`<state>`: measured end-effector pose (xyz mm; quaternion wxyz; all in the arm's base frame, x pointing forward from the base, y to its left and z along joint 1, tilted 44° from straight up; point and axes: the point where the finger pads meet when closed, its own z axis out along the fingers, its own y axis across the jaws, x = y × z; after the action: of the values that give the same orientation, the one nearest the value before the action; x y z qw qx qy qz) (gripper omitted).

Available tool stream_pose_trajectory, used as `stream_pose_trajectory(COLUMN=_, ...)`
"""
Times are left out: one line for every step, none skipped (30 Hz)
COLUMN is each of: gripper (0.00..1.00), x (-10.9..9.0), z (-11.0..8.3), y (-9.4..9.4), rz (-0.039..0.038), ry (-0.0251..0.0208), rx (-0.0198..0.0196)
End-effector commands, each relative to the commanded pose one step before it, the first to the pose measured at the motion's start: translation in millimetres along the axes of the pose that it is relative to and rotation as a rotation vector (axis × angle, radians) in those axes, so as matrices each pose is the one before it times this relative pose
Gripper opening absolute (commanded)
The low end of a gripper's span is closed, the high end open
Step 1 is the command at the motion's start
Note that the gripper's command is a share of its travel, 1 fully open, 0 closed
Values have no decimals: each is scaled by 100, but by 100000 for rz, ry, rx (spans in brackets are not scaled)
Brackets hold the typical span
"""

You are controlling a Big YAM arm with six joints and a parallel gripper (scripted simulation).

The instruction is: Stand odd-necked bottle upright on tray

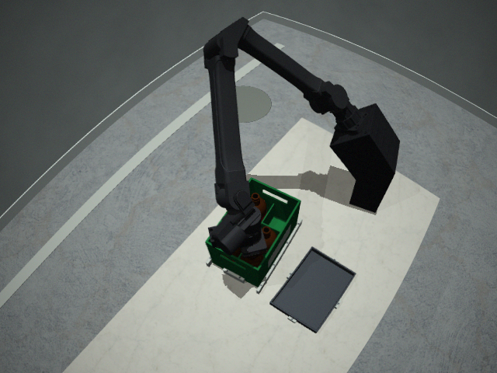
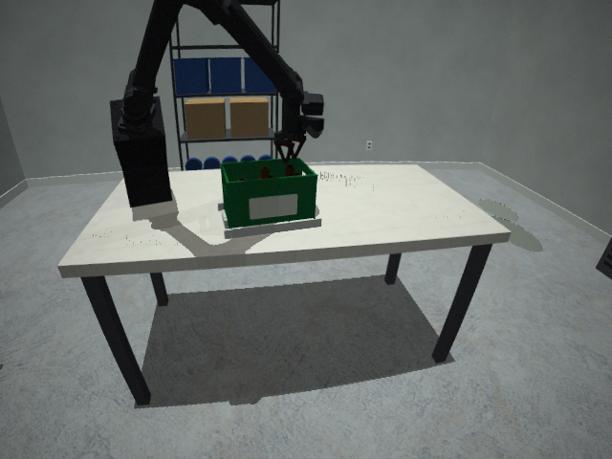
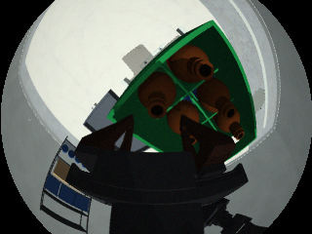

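The green crate stands on the white table top and holds several brown bottles, upright in its cells. In the wrist view the crate [image 3: 189, 92] shows several bottle mouths, such as one at the far side [image 3: 191, 65] and one near my fingers [image 3: 181, 117]. My gripper [image 2: 290, 148] hangs open just above the crate's rim, over a bottle [image 2: 289, 170] at the crate's end. Its two fingers hold nothing. In the top view the wrist [image 1: 252, 246] covers most bottles; two necks [image 1: 255, 199] [image 1: 266, 231] show. The dark grey tray [image 1: 313, 289] lies empty beside the crate.
The black base box [image 1: 367, 156] of the arm stands on the table to the side of the crate. One crate cell [image 1: 276, 221] is empty. A shelf with boxes [image 2: 225, 116] stands behind the table.
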<state>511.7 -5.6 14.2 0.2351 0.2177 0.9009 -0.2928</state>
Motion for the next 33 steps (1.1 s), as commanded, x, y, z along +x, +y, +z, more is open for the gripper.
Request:
stream_pose_trajectory(gripper=61, x=-451, z=334, y=-290, rz=549, ry=-249, rx=-383)
stream_pose_trajectory(gripper=61, x=71, z=153, y=-48, rz=-47, ry=234, rx=198)
stream_pose_trajectory(gripper=61, x=84, z=159, y=-12, rz=-63, ry=191, rx=155)
stream_pose_trajectory(gripper=61, x=133, z=144, y=30, rz=-244, ry=217, rx=154)
stream_pose_trajectory(gripper=61, x=157, z=107, y=85, rz=-357, ry=165, rx=80)
stream_pose_trajectory(gripper=61, x=137, z=71, y=92, rz=-336, ry=105, rx=7)
stream_pose_trajectory(gripper=61, x=85, z=66, y=39, rz=-187, ry=74, rx=7)
stream_pose_trajectory(gripper=61, x=-17, z=66, y=-70, rz=111, ry=22, rx=36)
stream_pose_trajectory(gripper=61, x=-103, z=70, y=-169, rz=369, ry=-20, rx=75)
stream_pose_trajectory(gripper=61, x=-199, z=-17, y=-59, rz=391, ry=-244, rx=-113)
stream_pose_trajectory(gripper=61, x=-185, z=28, y=68, rz=237, ry=-221, rx=-140)
stream_pose_trajectory(gripper=61, x=0, z=0, y=0, rz=0, ry=0, rx=0)
stream_pose_trajectory(gripper=61, x=0, z=0, y=0, rz=0, ry=0, rx=0)
stream_pose_trajectory(gripper=61, x=-326, z=-683, y=533, rz=-193, ry=-1332, rx=-1274)
stream_pose_trajectory(gripper=61, x=276, z=485, y=-84, rz=-283, ry=720, rx=561)
stream_pose_trajectory(gripper=61, x=269, z=599, y=-185, rz=-132, ry=877, rx=743)
stream_pose_trajectory(gripper=61, x=14, z=207, y=-140, rz=144, ry=166, rx=236)
stream_pose_trajectory(gripper=61, x=56, z=118, y=-16, rz=-70, ry=77, rx=22)
stream_pose_trajectory(gripper=61, x=47, z=121, y=-17, rz=-61, ry=55, rx=39)
stream_pose_trajectory(gripper=61, x=50, z=125, y=-19, rz=-66, ry=58, rx=43)
stream_pose_trajectory(gripper=61, x=43, z=119, y=-22, rz=-48, ry=45, rx=28)
stream_pose_trajectory(gripper=61, x=-207, z=-104, y=-107, rz=419, ry=-387, rx=-248)
stream_pose_trajectory(gripper=61, x=-138, z=-32, y=-77, rz=283, ry=-264, rx=-164)
stream_pose_trajectory(gripper=61, x=-172, z=61, y=44, rz=235, ry=-222, rx=-137)
stream_pose_trajectory(gripper=61, x=47, z=180, y=254, rz=-338, ry=19, rx=-72)
stream_pose_trajectory(gripper=61, x=239, z=284, y=163, rz=-540, ry=326, rx=136)
stream_pose_trajectory(gripper=61, x=31, z=146, y=-25, rz=-13, ry=69, rx=28)
stream_pose_trajectory(gripper=61, x=-5, z=235, y=-139, rz=194, ry=175, rx=198)
stream_pose_trajectory(gripper=61, x=0, z=0, y=0, rz=0, ry=0, rx=0)
stream_pose_trajectory(gripper=61, x=0, z=0, y=0, rz=0, ry=0, rx=0)
stream_pose_trajectory(gripper=61, x=-752, z=-955, y=41, rz=921, ry=-1926, rx=-1337)
stream_pose_trajectory(gripper=61, x=117, z=528, y=-264, rz=208, ry=668, rx=611)
stream_pose_trajectory(gripper=61, x=126, z=423, y=75, rz=-204, ry=434, rx=308)
